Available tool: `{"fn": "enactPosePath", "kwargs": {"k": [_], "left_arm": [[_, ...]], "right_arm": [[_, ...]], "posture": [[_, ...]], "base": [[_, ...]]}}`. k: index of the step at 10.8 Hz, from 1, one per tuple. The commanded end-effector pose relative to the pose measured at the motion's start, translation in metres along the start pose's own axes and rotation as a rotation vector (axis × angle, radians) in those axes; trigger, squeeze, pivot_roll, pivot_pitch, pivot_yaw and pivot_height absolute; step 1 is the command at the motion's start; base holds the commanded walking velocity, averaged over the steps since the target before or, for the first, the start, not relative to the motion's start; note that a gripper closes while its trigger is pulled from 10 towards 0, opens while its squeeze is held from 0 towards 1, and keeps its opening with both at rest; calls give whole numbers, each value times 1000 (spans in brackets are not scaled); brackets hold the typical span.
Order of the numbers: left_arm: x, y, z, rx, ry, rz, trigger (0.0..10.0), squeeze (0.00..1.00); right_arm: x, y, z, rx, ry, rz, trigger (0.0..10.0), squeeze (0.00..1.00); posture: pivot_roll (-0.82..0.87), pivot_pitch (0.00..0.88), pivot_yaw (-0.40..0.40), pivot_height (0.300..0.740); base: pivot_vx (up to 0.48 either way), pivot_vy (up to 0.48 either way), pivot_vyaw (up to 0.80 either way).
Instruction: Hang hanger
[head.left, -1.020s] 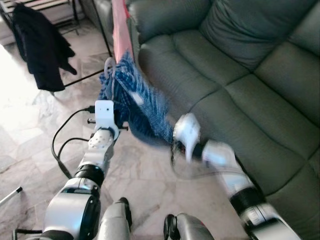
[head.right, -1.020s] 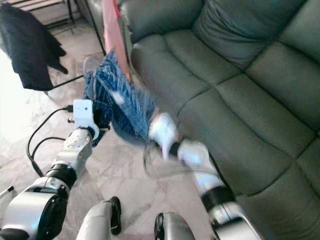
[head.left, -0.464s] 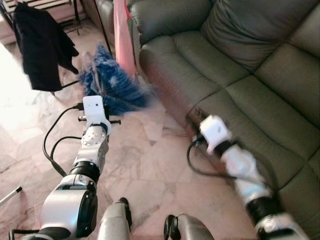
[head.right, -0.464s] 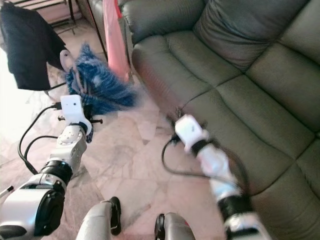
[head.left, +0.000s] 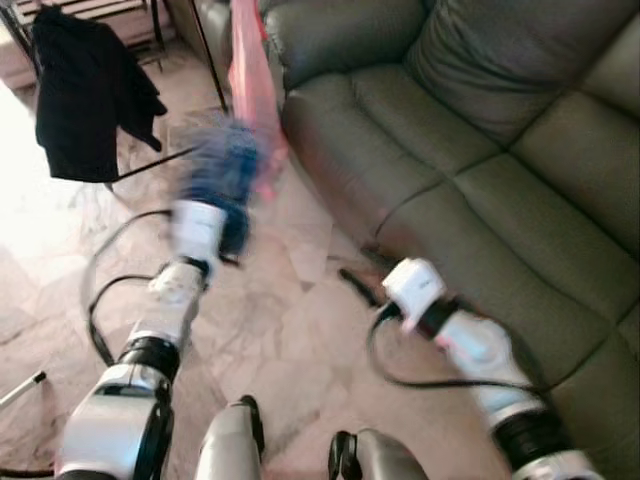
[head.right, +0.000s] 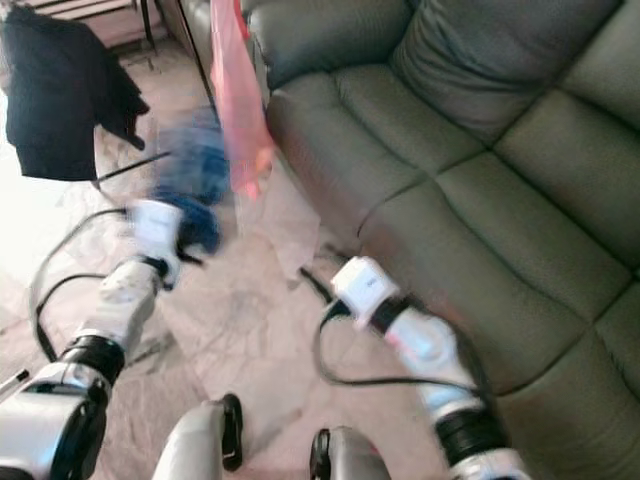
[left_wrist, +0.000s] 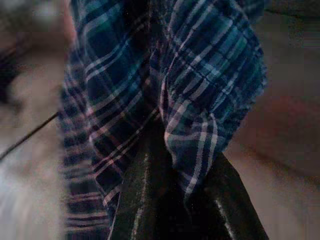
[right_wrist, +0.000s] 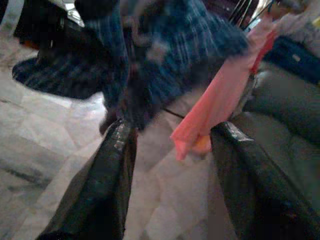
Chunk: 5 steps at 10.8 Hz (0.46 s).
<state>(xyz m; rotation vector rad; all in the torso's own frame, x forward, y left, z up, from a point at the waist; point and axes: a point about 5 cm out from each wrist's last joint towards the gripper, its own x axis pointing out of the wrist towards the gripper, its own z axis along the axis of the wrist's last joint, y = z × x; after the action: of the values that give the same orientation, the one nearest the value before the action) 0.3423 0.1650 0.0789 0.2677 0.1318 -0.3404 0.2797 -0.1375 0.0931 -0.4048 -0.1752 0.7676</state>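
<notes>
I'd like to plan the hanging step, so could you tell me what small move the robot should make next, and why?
Probably bring the left hand across toward the right. It is shut on the blue plaid shirt, which hangs low near the pink cloth. The right hand is open and holds nothing, beside the grey sofa.
</notes>
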Motion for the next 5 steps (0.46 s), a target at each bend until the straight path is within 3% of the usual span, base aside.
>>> {"fn": "enactPosePath", "kwargs": {"k": [1,3,4,5], "left_arm": [[-6,-7,1,130,-24,-140,0,0],[-24,-11,-14,271,32,-379,0,0],[-35,-20,-26,309,90,-538,0,0],[-40,-25,-33,368,110,-597,0,0]], "right_arm": [[-8,-6,-2,-12,25,20,10000,1000],[-17,-24,0,-65,63,84,10000,1000],[-19,-27,0,-114,98,161,10000,1000],[-21,-25,1,-105,125,278,10000,1000]], "posture": [[-64,171,-33,740],[-53,187,-34,740],[-54,192,-33,740],[-56,192,-32,740]], "base": [[0,0,0],[0,0,0],[0,0,0],[0,0,0]]}}
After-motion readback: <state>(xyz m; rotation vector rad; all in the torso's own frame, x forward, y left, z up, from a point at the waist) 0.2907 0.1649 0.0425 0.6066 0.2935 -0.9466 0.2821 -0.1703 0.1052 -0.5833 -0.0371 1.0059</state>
